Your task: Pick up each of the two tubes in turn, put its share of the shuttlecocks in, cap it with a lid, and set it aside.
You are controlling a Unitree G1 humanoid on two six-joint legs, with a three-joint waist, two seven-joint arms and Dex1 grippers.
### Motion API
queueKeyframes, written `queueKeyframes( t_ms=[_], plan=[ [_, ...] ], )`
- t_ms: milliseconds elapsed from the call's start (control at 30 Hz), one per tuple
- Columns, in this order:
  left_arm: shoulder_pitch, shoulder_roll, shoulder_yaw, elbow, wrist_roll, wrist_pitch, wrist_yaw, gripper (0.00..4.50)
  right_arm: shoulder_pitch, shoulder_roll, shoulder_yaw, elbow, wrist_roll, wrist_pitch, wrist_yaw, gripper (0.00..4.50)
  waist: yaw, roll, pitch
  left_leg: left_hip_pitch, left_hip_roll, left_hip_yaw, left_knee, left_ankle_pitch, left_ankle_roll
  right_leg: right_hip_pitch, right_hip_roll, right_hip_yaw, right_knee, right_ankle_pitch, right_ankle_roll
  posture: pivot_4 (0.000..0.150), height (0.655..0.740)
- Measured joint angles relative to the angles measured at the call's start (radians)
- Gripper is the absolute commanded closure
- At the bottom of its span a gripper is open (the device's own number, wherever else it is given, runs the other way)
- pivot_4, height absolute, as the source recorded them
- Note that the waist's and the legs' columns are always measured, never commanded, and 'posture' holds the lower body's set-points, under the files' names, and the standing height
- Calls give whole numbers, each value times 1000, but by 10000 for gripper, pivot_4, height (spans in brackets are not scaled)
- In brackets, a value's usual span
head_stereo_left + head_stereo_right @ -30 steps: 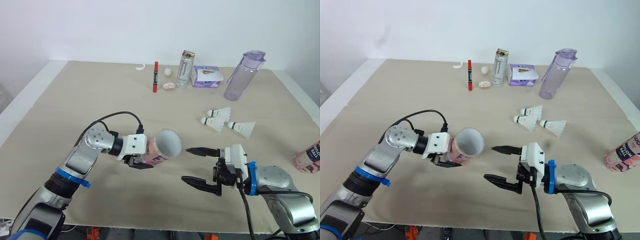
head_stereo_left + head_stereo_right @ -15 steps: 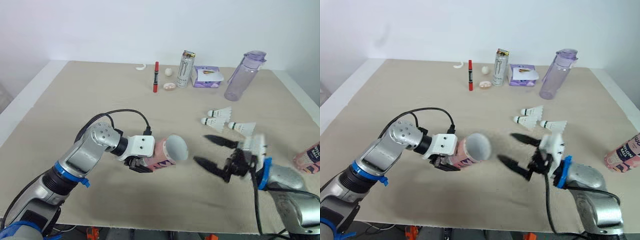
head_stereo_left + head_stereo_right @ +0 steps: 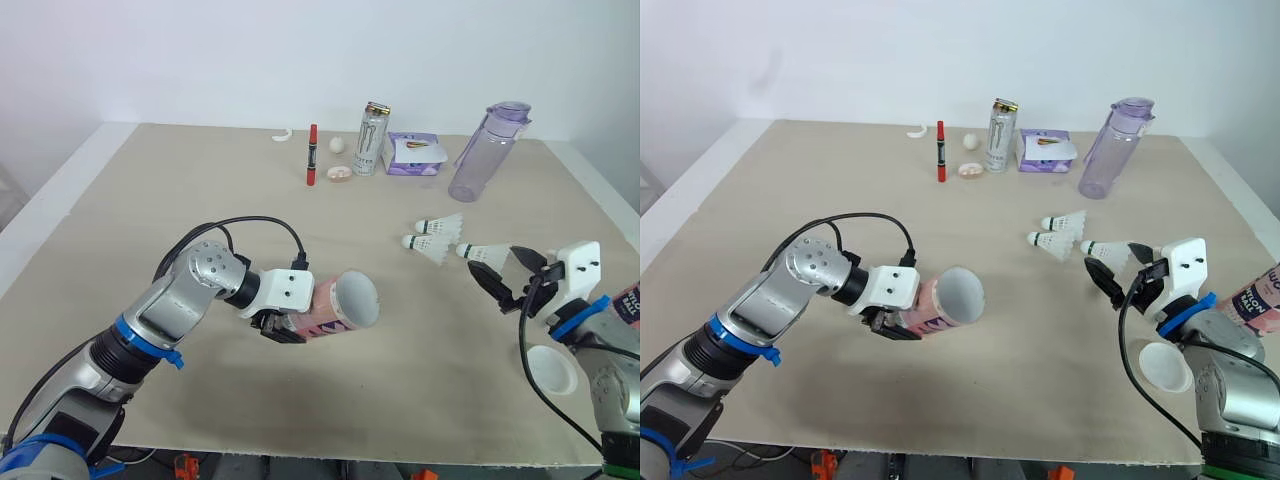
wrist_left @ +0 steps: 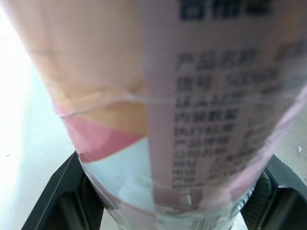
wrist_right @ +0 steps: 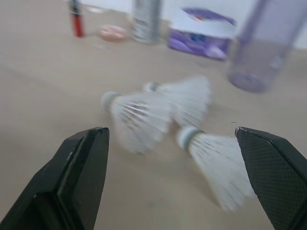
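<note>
Presently the left end effector [image 3: 288,323] is pinching a pink printed tube [image 3: 335,303] near its base, holding it tilted above the worktop [image 3: 200,200] with the open mouth turned up and toward the robot's right (the left wrist view shows a black finger pressed against each side of the tube). The right end effector [image 3: 487,283] is spread wide and empty, poised just beside the nearest shuttlecock [image 3: 487,255] of three. The other two shuttlecocks [image 3: 433,235] lie close together just beyond it, toward the far edge. A white lid [image 3: 553,368] lies flat on the worktop beside the right forearm. A second pink tube [image 3: 629,301] shows at the right edge, partly hidden by that arm. Along the far side stand a can [image 3: 371,138] and a purple bottle [image 3: 487,152].
</note>
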Motion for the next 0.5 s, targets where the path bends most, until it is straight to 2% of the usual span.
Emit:
queueKeyframes(
  t_ms=[233,500],
  plan=[
    [1,2,-1,-7,0,14,5,12896,-66,-8,5,69,-34,-17,10,0,0,1,0,0,0,0,0,1,1,0,0,0,0,0,0,1500,7400],
    [11,6,1,-23,-1,26,19,12896,-37,10,75,-68,-11,31,54,0,0,1,0,0,0,0,0,1,1,0,1,1,0,1,0,1500,7400]
  ],
)
